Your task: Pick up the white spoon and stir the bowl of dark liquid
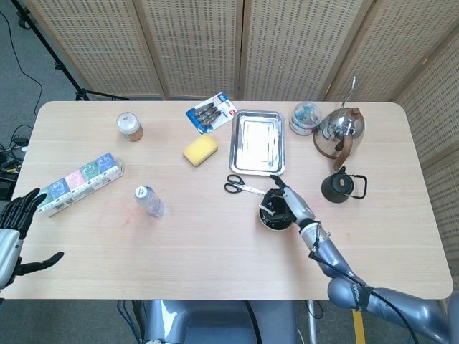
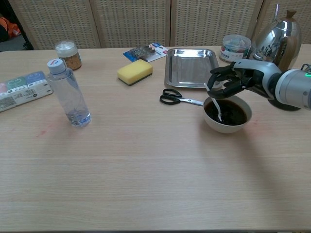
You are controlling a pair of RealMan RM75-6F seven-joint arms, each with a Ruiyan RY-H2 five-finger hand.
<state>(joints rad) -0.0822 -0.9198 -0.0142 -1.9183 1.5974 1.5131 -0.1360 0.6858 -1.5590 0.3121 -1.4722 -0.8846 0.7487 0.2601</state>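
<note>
right hand [image 2: 232,80]: pinches thin white spoon [image 2: 216,104] | round white bowl [image 2: 227,122]: glossy dark liquid | left hand [image 1: 16,228]: spread

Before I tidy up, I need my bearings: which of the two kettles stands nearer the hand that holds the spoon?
The small black kettle, just beyond the bowl from the right hand. The shiny steel kettle stands farther back, beside the round tub.

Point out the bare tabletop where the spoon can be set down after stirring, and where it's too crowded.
Bare wood spans the near edge of the table, in front of the bowl and water bottle. Another free patch lies between that bottle and the scissors. It is crowded behind the bowl: tray, kettle, black pot and right hand holding the spoon.
</note>
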